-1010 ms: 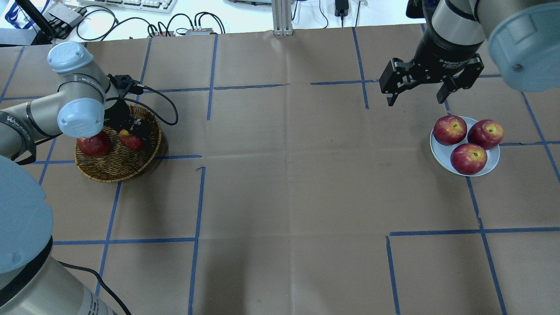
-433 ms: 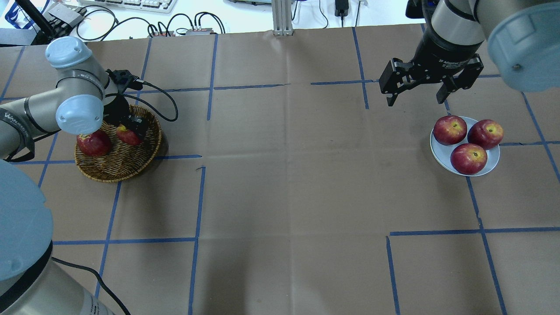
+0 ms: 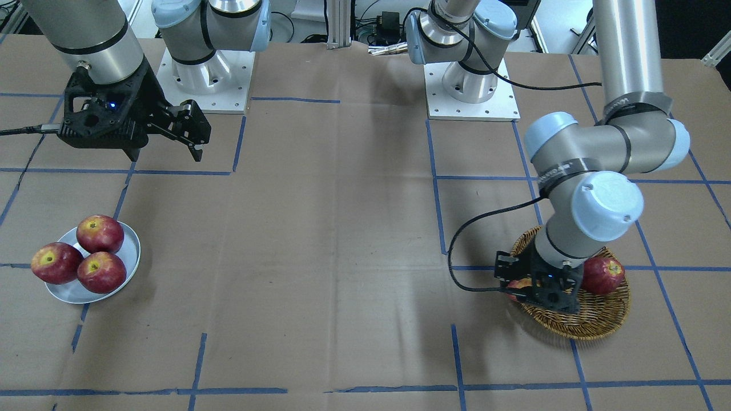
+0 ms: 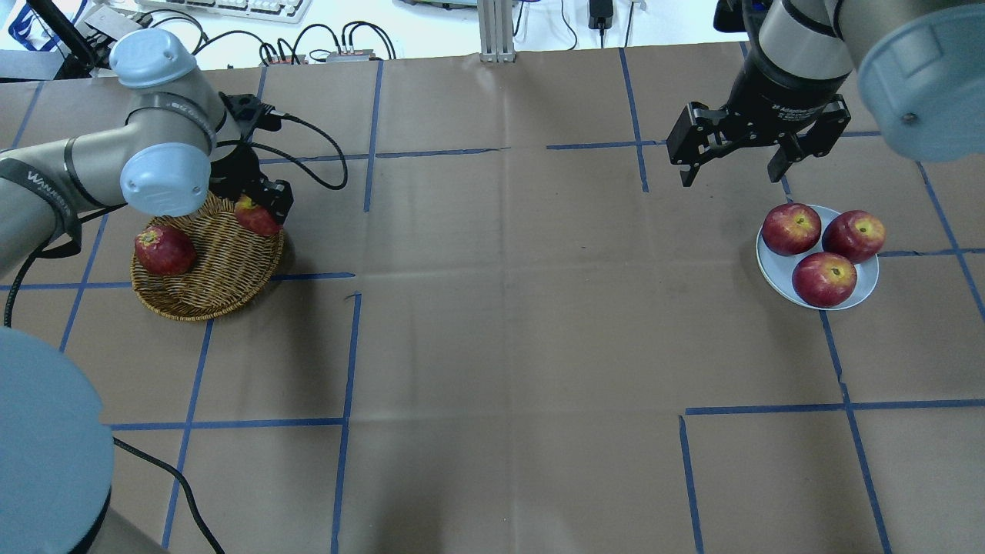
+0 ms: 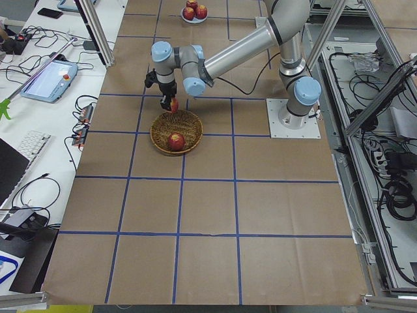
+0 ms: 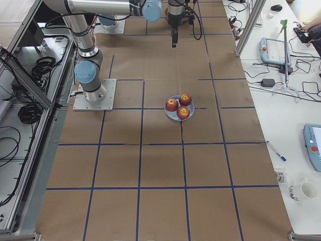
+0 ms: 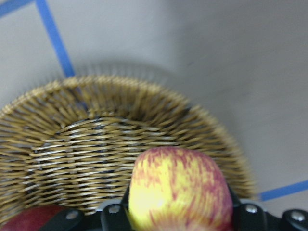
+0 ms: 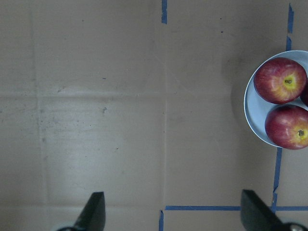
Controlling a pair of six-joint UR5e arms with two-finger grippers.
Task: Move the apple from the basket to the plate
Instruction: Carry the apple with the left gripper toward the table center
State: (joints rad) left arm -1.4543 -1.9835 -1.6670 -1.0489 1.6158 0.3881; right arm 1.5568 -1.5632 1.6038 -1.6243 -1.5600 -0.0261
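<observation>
moved: apple point(image 4: 256, 218) is raised to basket point(image 4: 202, 309) far rim, near desk point(image 4: 500, 323) left edge
left gripper point(image 4: 260, 209): is clamped on apple
right gripper point(image 4: 729, 174): is held wide, empty

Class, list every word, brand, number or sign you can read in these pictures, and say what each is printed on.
"2F Adaptive": white print on the black body of the right claw; the rest is too small to read.
"WAN...": on the black strap round the left arm; the later letters are blurred.
The apple, basket and plate: no print seen.
</observation>
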